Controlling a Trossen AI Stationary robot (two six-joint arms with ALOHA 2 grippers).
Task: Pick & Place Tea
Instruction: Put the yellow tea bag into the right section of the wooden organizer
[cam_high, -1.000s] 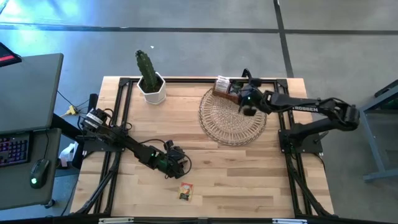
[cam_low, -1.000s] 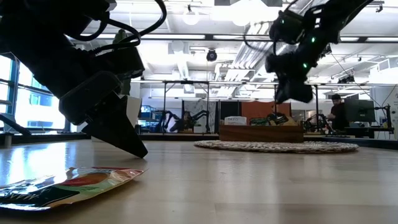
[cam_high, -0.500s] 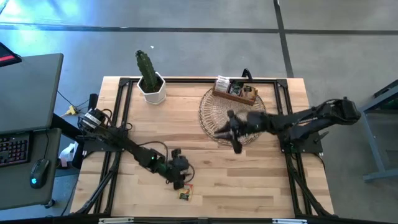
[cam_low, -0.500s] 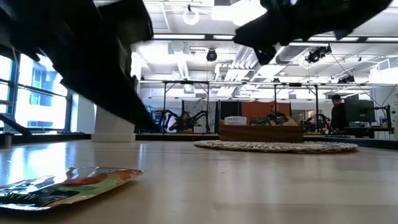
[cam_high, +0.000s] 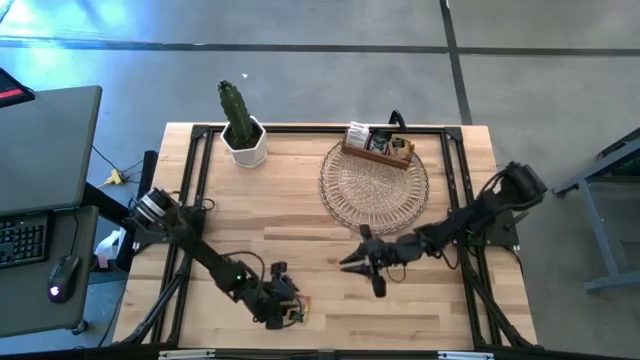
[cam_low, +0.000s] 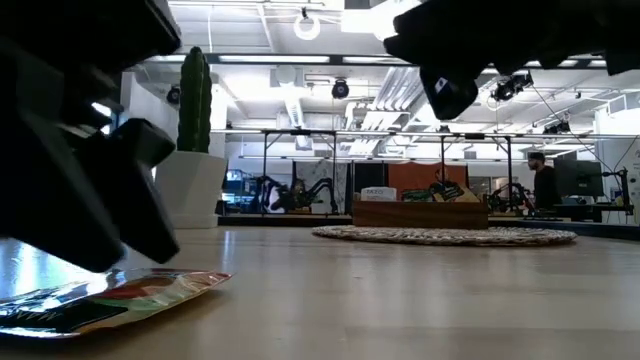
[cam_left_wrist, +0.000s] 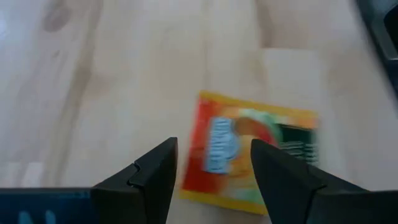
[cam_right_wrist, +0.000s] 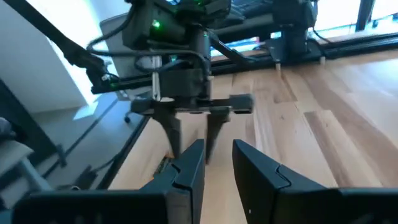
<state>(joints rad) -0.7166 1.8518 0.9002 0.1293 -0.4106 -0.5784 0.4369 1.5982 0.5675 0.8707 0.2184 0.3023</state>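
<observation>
One orange tea sachet (cam_high: 297, 312) lies flat near the front edge of the surface (cam_high: 300, 215), well apart from the wooden box (cam_high: 378, 146) at the back, which sits on the far rim of the woven mat (cam_high: 373, 188). The left hand (cam_high: 283, 304) is low over the sachet with its fingers spread wide and nothing between them, probably lined up to close on the sachet's edges. The right hand (cam_high: 360, 262) hangs above bare wood in the middle, its fingers only narrowly apart and empty, pointing toward the left arm as if waiting clear of the pick.

The left wrist view shows what the overhead one cannot: the sachet (cam_left_wrist: 249, 152) lies between the two dark fingers (cam_left_wrist: 149, 177), slightly skewed to them. The low view shows the sachet (cam_low: 110, 297) resting flat, one corner a little raised. The right wrist view shows the left hand (cam_right_wrist: 189, 134) pointing down at a slant.
</observation>
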